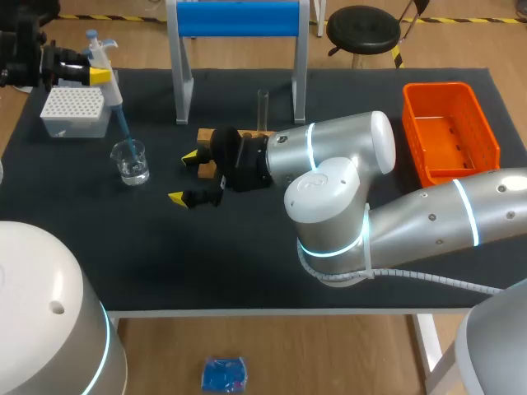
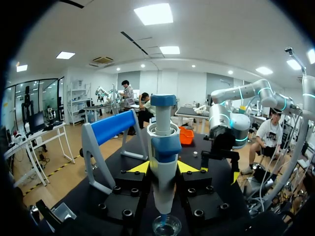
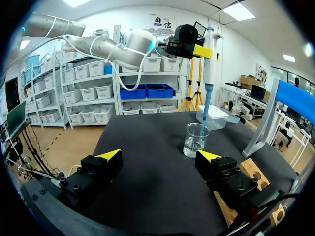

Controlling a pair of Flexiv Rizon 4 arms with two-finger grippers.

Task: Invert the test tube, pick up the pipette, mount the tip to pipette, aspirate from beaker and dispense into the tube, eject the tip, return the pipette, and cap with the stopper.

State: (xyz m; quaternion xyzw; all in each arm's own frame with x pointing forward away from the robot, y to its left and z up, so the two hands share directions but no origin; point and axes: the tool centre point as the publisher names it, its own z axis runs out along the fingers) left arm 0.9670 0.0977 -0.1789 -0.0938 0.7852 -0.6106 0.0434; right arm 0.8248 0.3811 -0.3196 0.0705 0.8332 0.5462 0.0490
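Pipette (image 1: 107,82), pinched upright by left gripper (image 2: 163,168), pointed its tip straight down into beaker (image 1: 131,161) directly below; right gripper (image 1: 184,177), spread and empty, hung nearer test tube (image 1: 263,105).

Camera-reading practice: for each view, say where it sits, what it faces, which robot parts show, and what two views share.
Head: above, behind, looking down on the table; left arm, right arm show.
Left wrist: on the left arm, looking along jaws shut on the pipette.
Right wrist: on the right arm, facing the beaker past open jaws.
Shared: all three show pipette and beaker.
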